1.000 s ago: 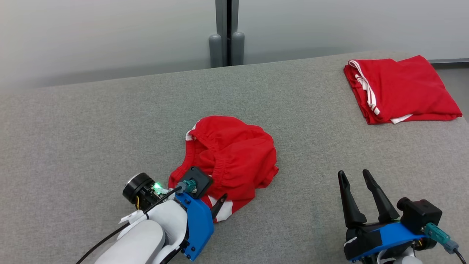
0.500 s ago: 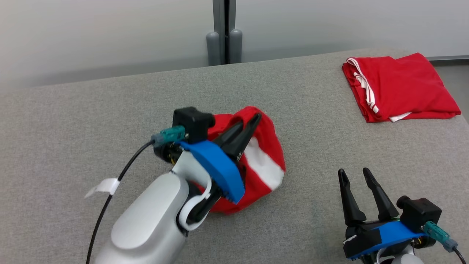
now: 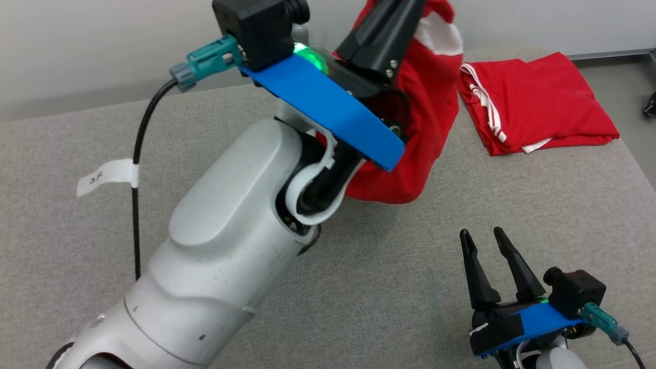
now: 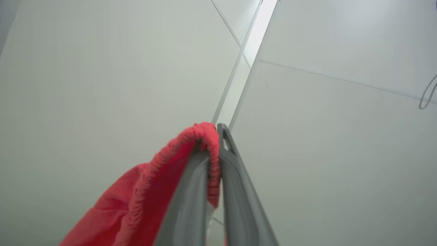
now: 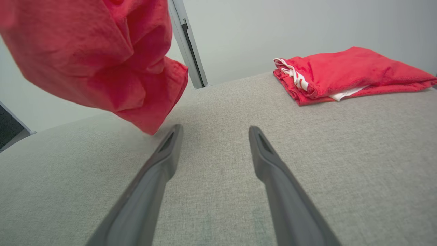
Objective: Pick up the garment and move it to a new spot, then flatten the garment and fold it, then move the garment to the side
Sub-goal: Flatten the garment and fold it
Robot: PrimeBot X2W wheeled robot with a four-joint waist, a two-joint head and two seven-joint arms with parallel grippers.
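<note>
The red garment [image 3: 430,102] with white trim hangs in the air above the grey table [image 3: 359,266], clear of its surface. My left gripper [image 3: 394,20] is raised high at the top of the head view, shut on the garment. In the left wrist view, its fingers [image 4: 235,177] pinch the garment's elastic waistband [image 4: 211,147] near their tips. My right gripper [image 3: 483,234] rests low at the front right, open and holding nothing. From the right wrist view, the right gripper [image 5: 215,129] points across the table, with the hanging garment [image 5: 102,61] up to its left.
A second red garment [image 3: 538,102] with white stripes lies folded at the table's far right corner, also seen as the folded garment [image 5: 341,71] in the right wrist view. My pale left forearm [image 3: 230,246] crosses the table's middle. A grey post [image 5: 186,41] stands behind the table.
My left gripper shut on the garment's edge and lifted it from the table high into the air. The head camera has shifted. The right gripper has stayed in place.
</note>
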